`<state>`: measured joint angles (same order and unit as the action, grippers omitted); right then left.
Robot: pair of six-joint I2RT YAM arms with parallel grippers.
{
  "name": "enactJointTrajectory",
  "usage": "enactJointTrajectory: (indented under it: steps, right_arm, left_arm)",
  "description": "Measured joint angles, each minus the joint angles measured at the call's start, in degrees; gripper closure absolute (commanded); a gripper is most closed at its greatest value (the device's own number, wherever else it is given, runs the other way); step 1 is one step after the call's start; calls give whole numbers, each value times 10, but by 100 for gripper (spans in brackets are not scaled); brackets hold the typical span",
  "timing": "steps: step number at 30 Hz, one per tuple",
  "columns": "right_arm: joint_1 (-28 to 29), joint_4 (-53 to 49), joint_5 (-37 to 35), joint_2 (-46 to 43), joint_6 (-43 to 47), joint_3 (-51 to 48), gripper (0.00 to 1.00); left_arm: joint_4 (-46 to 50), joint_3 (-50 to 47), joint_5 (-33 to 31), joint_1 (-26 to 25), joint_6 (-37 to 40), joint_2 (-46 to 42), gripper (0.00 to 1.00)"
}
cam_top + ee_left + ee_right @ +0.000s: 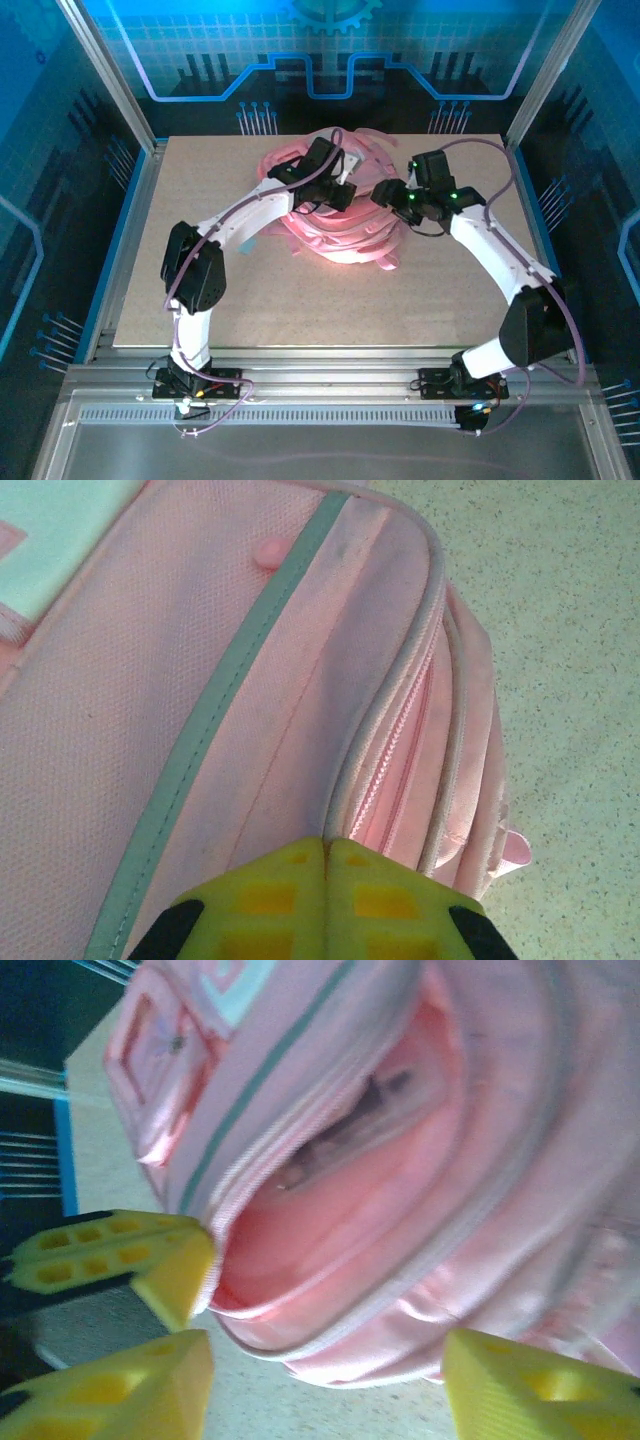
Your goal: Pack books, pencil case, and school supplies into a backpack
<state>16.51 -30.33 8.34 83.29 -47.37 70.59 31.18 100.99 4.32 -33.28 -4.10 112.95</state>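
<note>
Right up close, the left pincer (pixel 325 870) has its yellow tips pressed together at the backpack (pixel 150 680)'s piped zip edge, and I judge it's nipping that seam. The backpack itself lies slumped at the far middle of the desk (pixel 300 300), straps splayed around it, with both arms bent over it.

From the right wrist the main mouth (pixel 330 1200) gapes, pink lining on show. Something dark sits deep inside; I can't tell what. The right pincer (pixel 330 1385) is spread wide and holding nothing, just off the near lip of the opening.

The danger is that soft fabric. If the left pinch slips off the piping, the mouth would likely sag shut. If the right fingers push in at this angle, they could snag the zip tape or shove the whole bag across the desk.

As for pose, the left arm reaches far and to the right from its base, elbow low, wrist tipped down onto the bag. The right arm arcs far and to the left, its wrist turned toward the opening. The two pincers are near each other above the bag.
</note>
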Motion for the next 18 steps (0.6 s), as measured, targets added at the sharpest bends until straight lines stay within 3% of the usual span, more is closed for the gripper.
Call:
enactJointTrajectory:
  steps: [2,3,4,6,8,14,17,18]
  right_arm:
    - [-10,-26,-12,-12,23,-9,0]
    - [-15,-37,-20,-17,31,-13,0]
    - [-19,-46,-24,-21,39,-17,0]
    - [-29,-55,-24,-27,46,-22,0]
    - [-43,-57,-23,-32,50,-26,0]
    - [-73,-46,-12,-39,55,-31,0]
    - [-74,-38,2,-38,55,-31,0]
    - [-74,-35,7,-37,55,-31,0]
  left_arm:
    - [0,-7,1,0,-8,-5,83]
    - [1,-10,1,0,-17,-8,66]
    - [6,-12,0,0,-28,-11,56]
    - [20,-19,-2,1,-53,-25,43]
    - [32,-32,-7,4,-82,-45,34]
    - [57,-110,-35,41,-185,-136,20]
    - [64,-174,-56,83,-231,-184,18]
    - [67,-194,-62,98,-245,-196,8]
